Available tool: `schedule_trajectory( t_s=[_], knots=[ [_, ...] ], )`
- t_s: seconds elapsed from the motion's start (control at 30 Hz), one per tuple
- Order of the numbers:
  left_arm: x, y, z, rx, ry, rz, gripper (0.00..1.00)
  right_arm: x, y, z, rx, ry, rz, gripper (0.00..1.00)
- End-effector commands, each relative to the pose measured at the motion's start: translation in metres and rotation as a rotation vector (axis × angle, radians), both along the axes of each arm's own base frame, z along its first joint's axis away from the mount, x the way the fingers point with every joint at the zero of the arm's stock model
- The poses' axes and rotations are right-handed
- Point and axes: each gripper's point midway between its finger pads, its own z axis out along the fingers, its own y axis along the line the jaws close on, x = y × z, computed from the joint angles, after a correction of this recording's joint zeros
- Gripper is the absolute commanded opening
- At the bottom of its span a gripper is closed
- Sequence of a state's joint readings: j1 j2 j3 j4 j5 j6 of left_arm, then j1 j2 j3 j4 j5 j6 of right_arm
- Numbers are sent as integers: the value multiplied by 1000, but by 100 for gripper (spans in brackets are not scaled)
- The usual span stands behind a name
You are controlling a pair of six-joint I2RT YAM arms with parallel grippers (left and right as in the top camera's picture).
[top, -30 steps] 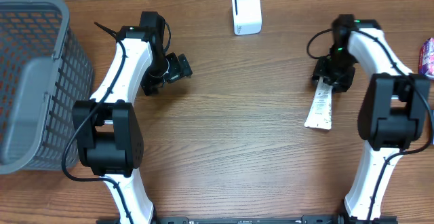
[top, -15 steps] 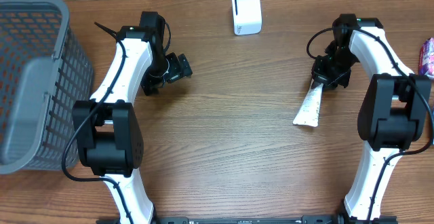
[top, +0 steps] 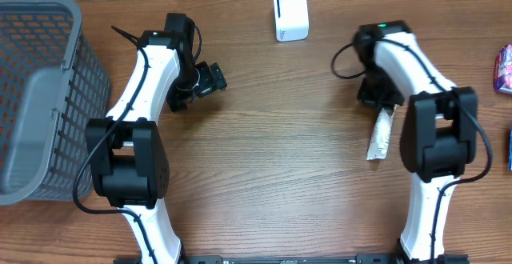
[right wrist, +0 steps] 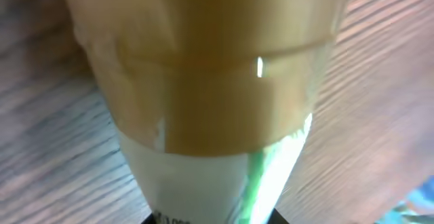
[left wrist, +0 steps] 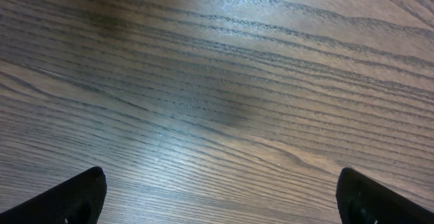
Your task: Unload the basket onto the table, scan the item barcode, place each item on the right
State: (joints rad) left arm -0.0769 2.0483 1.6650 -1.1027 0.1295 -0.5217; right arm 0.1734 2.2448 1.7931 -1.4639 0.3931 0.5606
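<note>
1. Nearest me I count two arms, white shells with black joints. Both rise from the near edge of the one wooden table (top: 272, 168), which is brown and straight-grained.
2. There is one task item, a long, flat, white packet (top: 379, 138). It sits right of centre, just left of the right arm's black block. Its lower end points toward me and its upper end is tucked under the right gripper (top: 384, 104).
3. The right gripper is clamped on that upper end. In its wrist camera the packet fills the view, blurred: a tan band above a white part with a thin green stripe, glossy, with one small glint. The packet hides most of the fingers.
4. The left gripper (top: 213, 78) hangs left of centre, well apart from the packet, with its jaws spread wide. Its wrist camera shows two dark fingertips (left wrist: 74, 197) at the bottom corners, with wood grain between them.
5. One grey plastic basket (top: 80, 96) takes up the left side. It has lattice walls and a broad handle. The left arm stands between it and the middle of the table.
6. Two more things are cut off by the right edge: a blue sliver (top: 510, 150) and, farther back, a colourful wrapper (top: 504, 68). I cannot tell what either is.
7. Farthest from me is one scanner (top: 290, 13), white, boxy and round-cornered, at the far edge near the middle. Bare wood lies between it and the packet.
</note>
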Motion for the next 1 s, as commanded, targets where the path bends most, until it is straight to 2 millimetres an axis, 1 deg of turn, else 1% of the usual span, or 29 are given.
schedule_trajectory(
  t_s=[0.0,0.17,0.2,0.23,0.3,0.37,0.43,0.47,0.53,0.67,0.7,0.73,0.83,0.97],
  knots=[
    [2,1,-1,10,-5,-3,100,16,-9,28,-222,-183,-14,6],
    [2,1,-1,9,-4,-3,100,9,11,-3,-242,-141,33,8],
    [2,1,-1,9,-5,-3,100,5,17,-12,-245,-124,33,13],
    [2,1,-1,9,-5,-3,100,4,22,-17,-233,-112,39,18],
    [2,1,-1,9,-5,-3,100,-1,36,-25,-194,-91,46,22],
    [2,1,-1,9,-6,-3,100,-4,52,-28,-150,-87,55,23],
    [3,1,-1,9,-6,-3,100,-5,67,-29,-113,-88,66,29],
    [3,1,0,9,-7,-3,99,-5,75,-29,-94,-89,74,34],
    [3,1,0,9,-8,-3,100,-4,88,-27,-72,-96,94,40],
    [3,1,0,9,-7,-3,100,2,107,-15,-36,-119,114,44],
    [3,1,0,9,-7,-3,100,4,111,-12,-21,-125,116,50],
    [3,1,0,9,-7,-3,100,6,117,-8,2,-128,122,54],
    [3,1,0,9,-7,-3,100,12,142,-2,137,-122,151,55],
    [3,1,0,9,-7,-3,100,17,170,2,284,-135,132,56]
  ],
)
